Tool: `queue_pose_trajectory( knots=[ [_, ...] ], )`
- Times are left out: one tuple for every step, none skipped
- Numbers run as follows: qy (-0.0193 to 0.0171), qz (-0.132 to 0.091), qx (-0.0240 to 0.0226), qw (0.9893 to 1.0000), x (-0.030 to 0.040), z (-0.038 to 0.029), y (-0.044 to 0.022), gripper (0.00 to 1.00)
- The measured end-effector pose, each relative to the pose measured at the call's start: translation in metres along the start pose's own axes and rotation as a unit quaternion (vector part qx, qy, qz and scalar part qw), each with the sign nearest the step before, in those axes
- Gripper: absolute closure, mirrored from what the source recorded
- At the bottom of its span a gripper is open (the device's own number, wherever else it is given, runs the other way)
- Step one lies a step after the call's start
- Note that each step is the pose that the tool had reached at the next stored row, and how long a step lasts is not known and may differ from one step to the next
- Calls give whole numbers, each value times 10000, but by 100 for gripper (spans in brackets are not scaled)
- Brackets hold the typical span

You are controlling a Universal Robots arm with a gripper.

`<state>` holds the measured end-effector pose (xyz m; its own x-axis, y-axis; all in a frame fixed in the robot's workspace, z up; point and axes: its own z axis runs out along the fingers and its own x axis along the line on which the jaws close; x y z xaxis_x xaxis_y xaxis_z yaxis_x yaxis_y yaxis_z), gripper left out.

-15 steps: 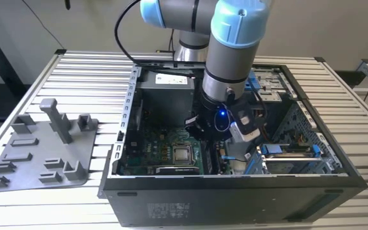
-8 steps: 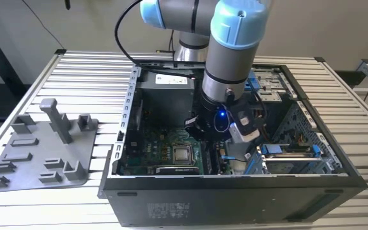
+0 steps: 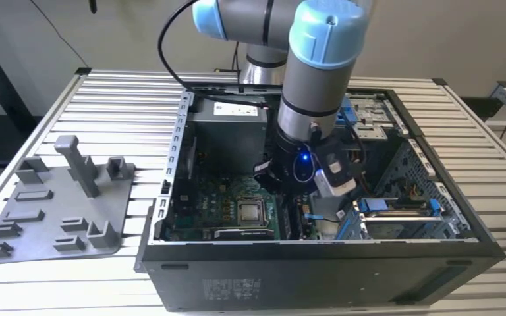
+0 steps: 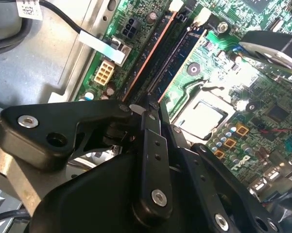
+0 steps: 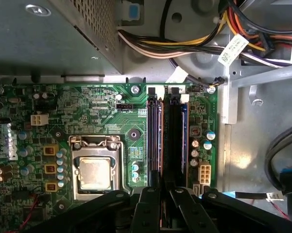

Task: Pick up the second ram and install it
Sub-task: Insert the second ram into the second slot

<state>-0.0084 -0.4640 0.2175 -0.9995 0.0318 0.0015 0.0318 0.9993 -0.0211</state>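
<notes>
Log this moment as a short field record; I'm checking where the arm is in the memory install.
computer case: open, lying on the slatted table
gripper: inside the case, at one end of the memory slots
memory slots: four, side by side, beside the processor socket
grey fixture: on the table, exterior view's left of the case

grey holder tray point(image 3: 55, 204) | open computer case point(image 3: 323, 270) | slatted table point(image 3: 121, 99)
</notes>
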Motion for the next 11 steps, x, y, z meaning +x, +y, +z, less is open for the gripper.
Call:
queue_pose_trajectory(
  knots=[
    [1,1,0,10000,0,4,0,86],
    [1,2,0,10000,0,7,0,86],
    [1,2,1,10000,0,7,0,86],
    [1,2,2,10000,0,7,0,86],
    [1,1,2,10000,-1,7,0,86],
    [1,1,1,10000,-1,8,0,86],
    [1,2,1,10000,-1,9,0,86],
    [1,1,1,10000,-1,9,0,86],
    [1,2,1,10000,-1,9,0,86],
    [1,1,1,10000,-1,9,0,86],
    [1,2,1,10000,-1,10,0,86]
  ],
)
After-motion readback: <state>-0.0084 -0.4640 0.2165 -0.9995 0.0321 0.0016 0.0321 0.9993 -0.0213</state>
